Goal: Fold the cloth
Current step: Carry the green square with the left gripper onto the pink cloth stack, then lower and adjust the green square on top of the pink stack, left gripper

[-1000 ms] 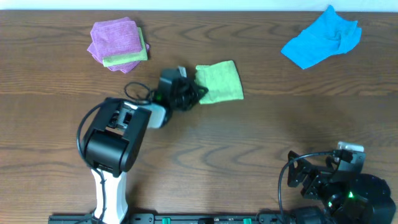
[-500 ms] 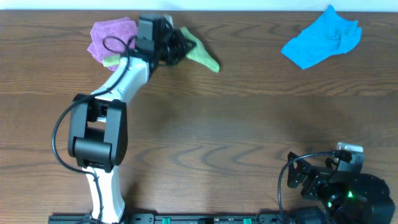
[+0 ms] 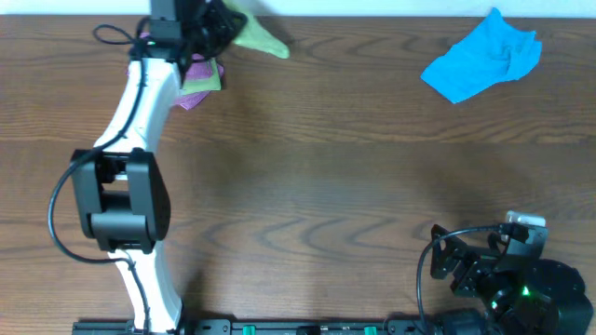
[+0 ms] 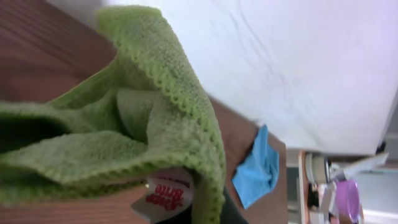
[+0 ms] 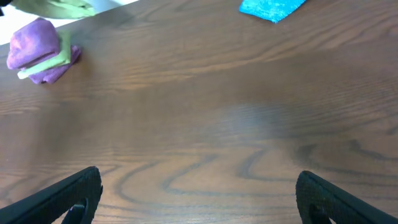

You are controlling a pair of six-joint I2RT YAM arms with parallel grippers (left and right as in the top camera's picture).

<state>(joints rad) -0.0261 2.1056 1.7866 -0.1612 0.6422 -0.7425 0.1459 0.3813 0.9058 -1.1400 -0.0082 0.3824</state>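
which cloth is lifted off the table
The lime-green cloth, gripped by the left gripper; the blue cloth and the purple stack lie on the table.

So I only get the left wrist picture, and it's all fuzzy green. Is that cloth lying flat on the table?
Observer: No. From overhead, the left gripper holds the cloth bunched up at the far edge of the table.
Visitor: Is anything else near it?
Observer: Yes, a stack of purple cloths sits on the wood close by.
Visitor: And the other arm?
Observer: The right gripper is open with nothing between its fingers, down at the near right corner.
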